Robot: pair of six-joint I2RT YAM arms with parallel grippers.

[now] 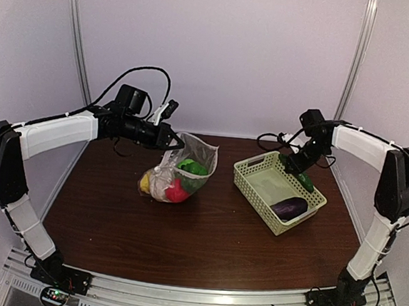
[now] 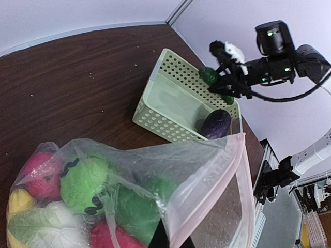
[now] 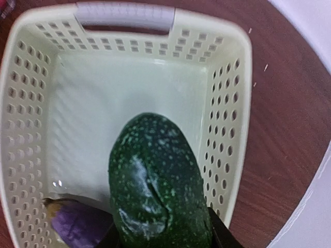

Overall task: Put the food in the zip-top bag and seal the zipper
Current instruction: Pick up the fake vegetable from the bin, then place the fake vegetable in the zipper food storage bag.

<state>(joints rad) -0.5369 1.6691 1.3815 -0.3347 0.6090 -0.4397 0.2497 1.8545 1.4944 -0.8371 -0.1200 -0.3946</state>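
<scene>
From above, the left gripper (image 1: 170, 142) has its jaws pinched on the upper edge of the zip-top bag (image 1: 186, 167), lifting the mouth while the bag's lower end rests on the dark wooden table (image 1: 204, 239), left of centre. Through the clear plastic show green round pieces (image 1: 193, 168), a red-pink ball (image 1: 177, 191) and a yellow piece (image 1: 145, 182). Well to the right stands a pale green basket (image 1: 258, 190) with the purple eggplant (image 1: 288, 207) lying in its near corner. The right gripper (image 1: 297, 170) hangs at the basket's far right rim, its jaws clamped on the dark green cucumber (image 1: 304, 181). In the left wrist view the bag fills the foreground with its mouth gaping toward the camera, and the zipper (image 2: 209, 188), a whitish-pink strip, runs unsealed along the open edge. The cauliflower (image 2: 54, 230) sits low in the bag beside the yellow piece, under the green pieces and the ball. Only a dark sliver of the left jaws shows at the bottom edge, against the plastic. Beyond the bag, the basket holds the eggplant, with the right gripper carrying the cucumber over its far end. In the right wrist view the speckled cucumber (image 3: 155, 181) stands gripped between the dark jaw tips, held above the basket's inside, with the eggplant (image 3: 77, 226) below it at the lower left corner.
</scene>
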